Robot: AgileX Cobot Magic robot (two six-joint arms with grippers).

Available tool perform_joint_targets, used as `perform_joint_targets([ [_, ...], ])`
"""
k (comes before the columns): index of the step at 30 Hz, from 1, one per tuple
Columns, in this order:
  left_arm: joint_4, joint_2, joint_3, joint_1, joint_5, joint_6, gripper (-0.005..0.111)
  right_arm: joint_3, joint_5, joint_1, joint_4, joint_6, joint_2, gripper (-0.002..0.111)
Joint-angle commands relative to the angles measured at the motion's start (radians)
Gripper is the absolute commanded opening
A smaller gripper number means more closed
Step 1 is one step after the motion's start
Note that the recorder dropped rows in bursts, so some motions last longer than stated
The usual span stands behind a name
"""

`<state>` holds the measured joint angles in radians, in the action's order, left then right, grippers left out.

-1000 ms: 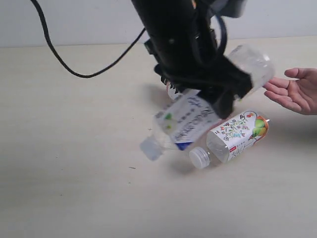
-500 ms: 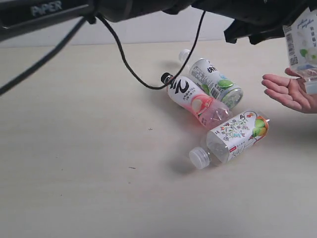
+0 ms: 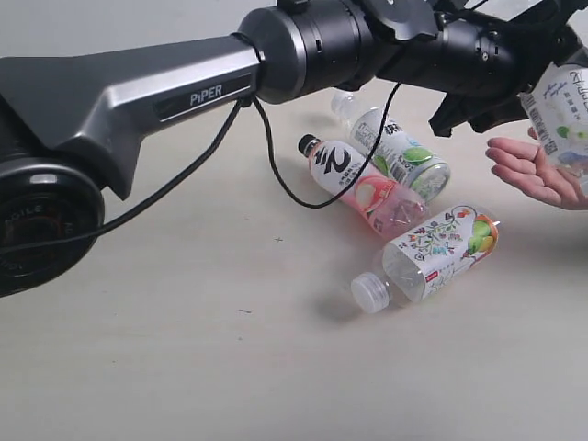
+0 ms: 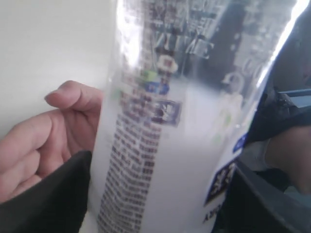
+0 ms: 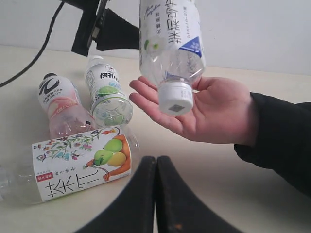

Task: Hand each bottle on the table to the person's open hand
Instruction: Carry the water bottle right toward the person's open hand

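Left gripper (image 4: pixel 158 199), spread wide, seemingly clasps blue-text bottle (image 4: pixel 165 121).

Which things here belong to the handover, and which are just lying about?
Job: held bottle, peach bottle, lime bottle, floral bottle, hand, left gripper.
Just about: right gripper, shut; arm cable.

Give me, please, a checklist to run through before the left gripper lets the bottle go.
1. Left gripper gripping bottle: ok.
2. Hand open, palm up: ok.
3. Bottle above hand, cap down: ok.
4. Cap touching hand: cannot tell.
5. Right gripper shut, apart from hand: ok.
6. Floral bottle lying apart from hand: ok.
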<state>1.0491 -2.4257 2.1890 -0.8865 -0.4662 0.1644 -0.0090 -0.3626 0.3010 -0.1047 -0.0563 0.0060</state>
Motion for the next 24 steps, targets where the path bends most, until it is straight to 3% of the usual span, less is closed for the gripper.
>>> perform_joint_targets([
  [1,0.047,-0.024,0.012,0.013,-0.004,-0.002,0.0,0.002,0.004,-0.004,-0.004,0.002,-0.006,0.0],
  [16,0.033,-0.076,0.012,0.007,0.051,-0.035,0.0,0.002,0.004,-0.004,-0.004,0.002,-0.006,0.0],
  [24,0.031,-0.076,0.012,0.013,0.008,-0.082,0.0,0.002,0.004,-0.004,-0.004,0.002,-0.006,0.0],
])
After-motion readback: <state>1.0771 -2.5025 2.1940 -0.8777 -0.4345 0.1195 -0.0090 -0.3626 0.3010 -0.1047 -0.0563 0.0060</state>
